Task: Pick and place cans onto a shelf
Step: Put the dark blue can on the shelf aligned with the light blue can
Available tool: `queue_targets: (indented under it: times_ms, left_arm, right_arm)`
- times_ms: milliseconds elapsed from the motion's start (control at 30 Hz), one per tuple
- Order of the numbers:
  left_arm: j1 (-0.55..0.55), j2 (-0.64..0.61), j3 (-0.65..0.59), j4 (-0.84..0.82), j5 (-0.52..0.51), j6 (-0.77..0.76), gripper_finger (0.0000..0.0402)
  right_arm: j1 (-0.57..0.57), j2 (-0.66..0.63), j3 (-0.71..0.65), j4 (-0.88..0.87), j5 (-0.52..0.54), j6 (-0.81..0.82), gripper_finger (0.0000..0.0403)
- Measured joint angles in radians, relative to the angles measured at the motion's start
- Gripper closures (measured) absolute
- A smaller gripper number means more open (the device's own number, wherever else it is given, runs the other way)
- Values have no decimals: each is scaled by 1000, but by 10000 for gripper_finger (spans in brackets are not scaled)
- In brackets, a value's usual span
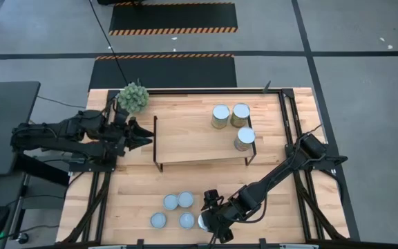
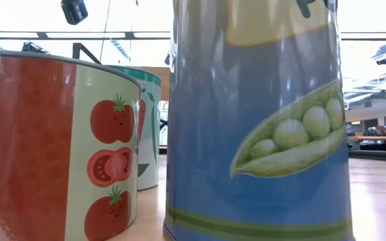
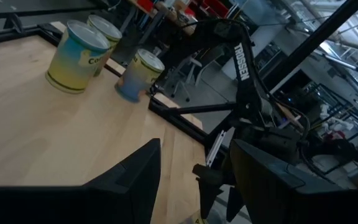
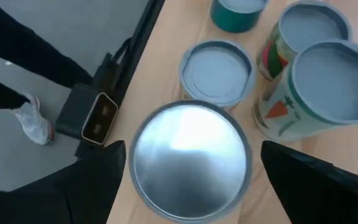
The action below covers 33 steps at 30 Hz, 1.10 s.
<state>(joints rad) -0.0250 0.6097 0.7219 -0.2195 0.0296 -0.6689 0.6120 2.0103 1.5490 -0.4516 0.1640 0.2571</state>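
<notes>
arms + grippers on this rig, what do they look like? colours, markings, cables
Both arms are dark, nearly black, built of slim jointed segments. The left gripper and right gripper each end in two flat, matte black fingers. In the left wrist view, the far arm carries white TROSSEN lettering along one link. A thin black cable runs up from the table's far edge.

The high view looks straight down on the whole table, from well above. The low view sits at tabletop level, pressed close against the cans near the front edge, facing the room. The left wrist view looks across the shelf toward the right side. The right wrist view looks down — very near — on the same front cans.
</notes>
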Motion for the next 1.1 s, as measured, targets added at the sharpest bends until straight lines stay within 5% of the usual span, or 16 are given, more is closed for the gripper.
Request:
queue_targets:
  times_ms: [400, 733, 1100]
  left_arm:
    - [-41, 12, 0, -1, 1, 1, 200]
    - [-41, 12, 0, -2, 1, 3, 200]
    - [-40, 12, 0, -1, -8, 3, 200]
  right_arm:
    - [3, 46, 2, 35, 17, -28, 13]
    - [-13, 56, 2, 31, -34, -17, 84]
    - [-73, -125, 1, -120, -31, 61, 81]
